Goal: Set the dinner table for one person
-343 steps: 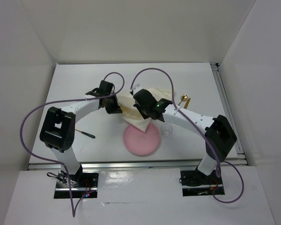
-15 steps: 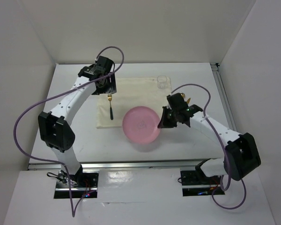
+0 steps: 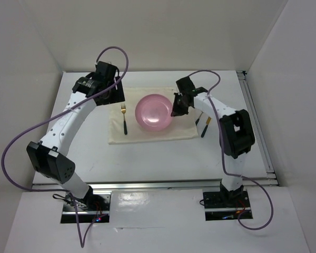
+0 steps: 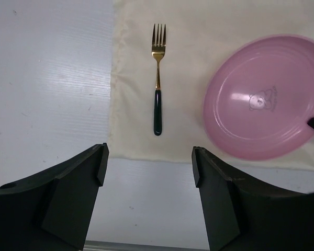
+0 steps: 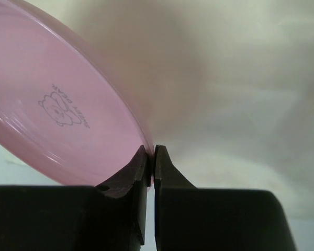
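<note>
The pink plate (image 3: pixel 153 112) hangs tilted over the middle of the cream mat (image 3: pixel 142 136) on the white dinner table (image 3: pixel 84 153). My right gripper (image 3: pixel 174 111) is shut on the plate's right rim. In the right wrist view its fingers (image 5: pixel 167 172) pinch the plate (image 5: pixel 57 104) edge, right gripper (image 5: pixel 152 156). A gold fork with a dark handle (image 3: pixel 124 119) lies on the mat's left part. My left gripper (image 3: pixel 116 98) hovers open and empty over the mat's far left corner. Its wrist view shows the fork (image 4: pixel 157 78) and plate (image 4: pixel 261 104) beyond the left gripper (image 4: pixel 149 167).
Two dark-handled utensils (image 3: pixel 204 128) lie on the table by the mat's right edge, under the right arm. Metal rails (image 3: pixel 255 126) run along the table's right and front edges. White walls close in the back and both sides.
The right gripper has carried the plate from the mat's front edge up over its middle. The left gripper has drawn back and left. The glass at the back no longer shows.
</note>
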Tool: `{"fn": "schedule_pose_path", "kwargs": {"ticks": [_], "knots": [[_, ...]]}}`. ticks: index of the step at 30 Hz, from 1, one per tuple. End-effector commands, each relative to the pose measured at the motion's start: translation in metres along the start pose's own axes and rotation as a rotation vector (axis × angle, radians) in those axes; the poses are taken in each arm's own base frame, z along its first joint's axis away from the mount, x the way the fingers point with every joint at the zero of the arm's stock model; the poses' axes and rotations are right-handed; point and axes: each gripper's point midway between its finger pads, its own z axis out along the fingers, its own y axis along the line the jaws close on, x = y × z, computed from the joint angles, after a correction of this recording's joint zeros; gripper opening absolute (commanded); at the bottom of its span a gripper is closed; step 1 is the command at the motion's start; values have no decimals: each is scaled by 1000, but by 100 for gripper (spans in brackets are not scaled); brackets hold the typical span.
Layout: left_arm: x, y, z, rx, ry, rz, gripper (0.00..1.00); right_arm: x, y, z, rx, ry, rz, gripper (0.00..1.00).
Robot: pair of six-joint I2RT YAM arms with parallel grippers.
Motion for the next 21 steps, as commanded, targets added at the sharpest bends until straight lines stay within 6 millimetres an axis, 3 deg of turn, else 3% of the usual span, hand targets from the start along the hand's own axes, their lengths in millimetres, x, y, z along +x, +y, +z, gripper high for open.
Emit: {"fn": "schedule_pose_path", "kwargs": {"ticks": [1,3,7,8,9,11,13,14,16,17,19,21], "knots": [[2,6,-5,5,-1,-27,82,-20,11,9,-12,-23,7,0],[6,6,-4,11,7,-26,82,-21,2,24,14,-13,27,0],[16,7,2,12,24,-31,82,-19,4,38,-10,-23,59,1],[17,5,2,23,30,-31,82,-21,8,38,-28,-27,68,5],[20,3,5,32,36,-31,82,-21,8,38,-28,-27,77,11],[24,3,6,35,50,-28,82,-15,5,47,-23,-3,80,41],[25,3,10,31,58,-26,82,-15,5,47,-23,-3,80,62],[27,3,12,30,59,-25,82,-22,8,37,-26,-32,77,70],[27,3,12,30,59,-25,82,-26,10,26,-27,-56,75,71],[31,4,14,25,68,-22,82,-32,8,11,-30,-86,81,71],[31,4,14,25,68,-22,82,-37,-3,-6,2,-135,80,71],[38,6,18,16,87,-17,82,-39,-31,-32,63,-196,112,71]]}}
